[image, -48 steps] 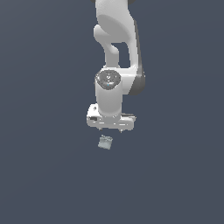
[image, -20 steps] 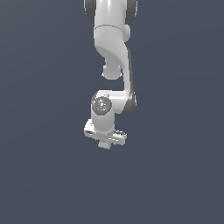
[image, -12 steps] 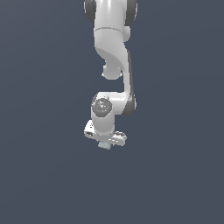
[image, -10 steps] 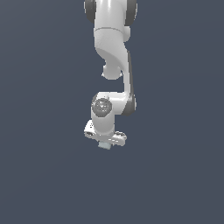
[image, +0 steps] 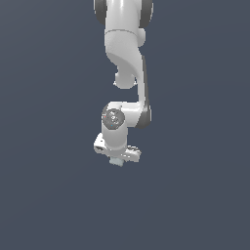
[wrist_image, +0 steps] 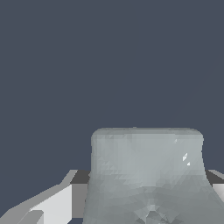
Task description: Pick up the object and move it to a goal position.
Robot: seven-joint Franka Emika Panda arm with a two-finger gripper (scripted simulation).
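One white arm (image: 126, 73) fills the middle of the exterior view, reaching down from the top edge against a plain dark blue-grey backdrop (image: 44, 146). At its lower end we see the gripper (image: 117, 157), its white body tilted, lower toward the exterior view's right. Just under it we make out the object (image: 115, 161), a small pale grey-green block of which only a sliver shows. In the wrist view the object (wrist_image: 146, 175) looms large and mottled, sitting between the fingers (wrist_image: 48, 205), one at each flank. We read the fingers as closed against its sides, though the contact itself is not plainly visible.
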